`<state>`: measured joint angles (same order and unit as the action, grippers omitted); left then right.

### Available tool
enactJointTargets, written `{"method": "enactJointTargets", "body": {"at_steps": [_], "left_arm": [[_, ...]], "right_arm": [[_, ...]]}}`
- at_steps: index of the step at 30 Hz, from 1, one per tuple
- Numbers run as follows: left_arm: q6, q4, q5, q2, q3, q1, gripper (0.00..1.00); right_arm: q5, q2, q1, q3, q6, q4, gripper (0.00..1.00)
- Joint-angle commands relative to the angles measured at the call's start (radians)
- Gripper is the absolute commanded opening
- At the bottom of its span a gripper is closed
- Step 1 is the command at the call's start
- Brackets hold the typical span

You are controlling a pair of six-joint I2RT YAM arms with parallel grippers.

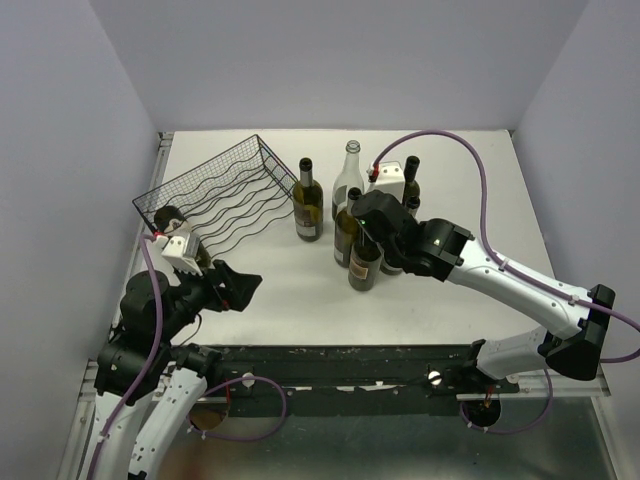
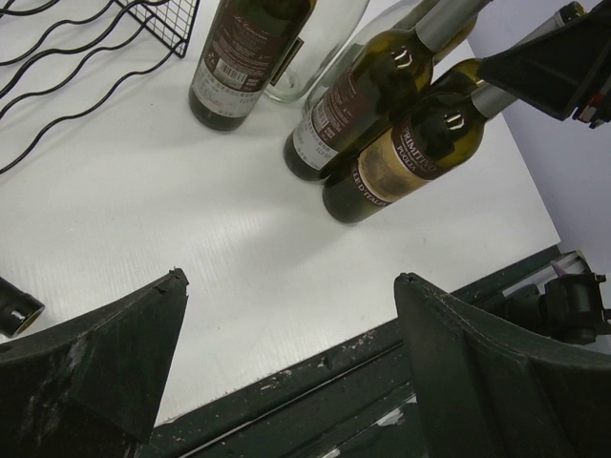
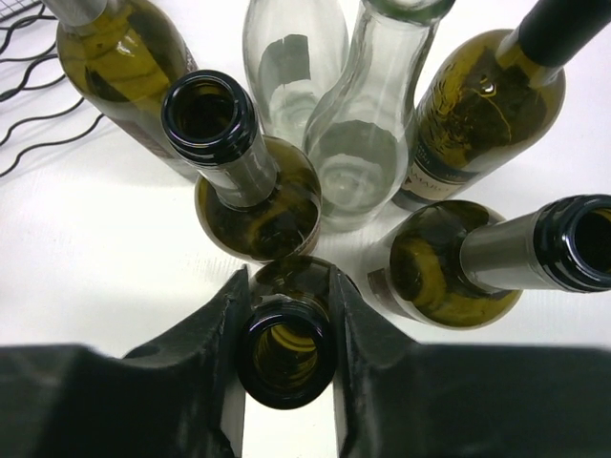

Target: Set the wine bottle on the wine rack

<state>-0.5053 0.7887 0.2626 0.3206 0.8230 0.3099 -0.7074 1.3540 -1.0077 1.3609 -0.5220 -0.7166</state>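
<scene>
Out over the left side of the white worktop (image 1: 300,315), the left gripper (image 2: 291,279) hangs high, jaws spread wide with nothing between them.

Just beyond, mid-worktop, is the right gripper (image 3: 286,291). Its jaws are closed narrow on the neck of the wine bottle (image 3: 286,355), right under the open mouth. The bottle stands upright on the worktop, nearest of the cluster (image 3: 258,196). Dark green glass, tan label. "PRIMITI…" is legible in the left wrist view; the smaller lines are not readable.

Cluster count from the right wrist view: seven upright bottles including the held one, five dark green and two clear. Of the dark ones, three are open-mouthed, one black-necked, one has a grey capsule. The labelled bottle (image 1: 308,205) closest to the rack carries a dark label with a barcode, text too small to read.

Far left is one wine rack (image 1: 225,195): black thin wire, wavy rows, set at an angle. One lying bottle (image 1: 168,217), dark, sits at its near left corner, mostly hidden behind the left wrist.
</scene>
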Motion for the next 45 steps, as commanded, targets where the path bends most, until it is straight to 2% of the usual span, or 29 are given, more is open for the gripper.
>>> {"method": "enactJointTargets", "body": {"at_steps": [1,2,3,7,14,17,32,45], "left_arm": [[0.062,-0.068,0.102,-0.020,-0.027,0.001,0.99],[0.063,-0.081,0.116,-0.020,-0.033,0.001,0.99],[0.065,-0.086,0.131,-0.015,-0.036,0.001,0.99],[0.076,-0.127,0.245,0.038,-0.045,0.001,0.99],[0.045,-0.356,0.424,0.031,-0.139,0.004,0.99],[0.079,-0.371,0.489,0.063,-0.162,0.023,0.99],[0.178,-0.499,0.474,0.138,-0.268,0.238,0.99],[0.229,-0.483,0.428,0.181,-0.288,0.268,0.99]], "right_arm": [[0.029,0.014,0.004,0.035,0.019,-0.021,0.09],[0.040,0.014,0.006,0.053,0.017,-0.035,0.02],[0.054,0.011,0.004,0.061,0.019,-0.040,0.01],[0.149,-0.024,0.006,0.095,0.024,-0.032,0.01],[0.362,-0.064,0.006,0.161,-0.003,-0.021,0.01],[0.454,-0.070,0.006,0.178,-0.019,0.008,0.01],[0.764,-0.047,0.004,0.242,-0.142,0.172,0.01],[0.872,-0.062,0.006,0.259,-0.219,0.244,0.01]]}}
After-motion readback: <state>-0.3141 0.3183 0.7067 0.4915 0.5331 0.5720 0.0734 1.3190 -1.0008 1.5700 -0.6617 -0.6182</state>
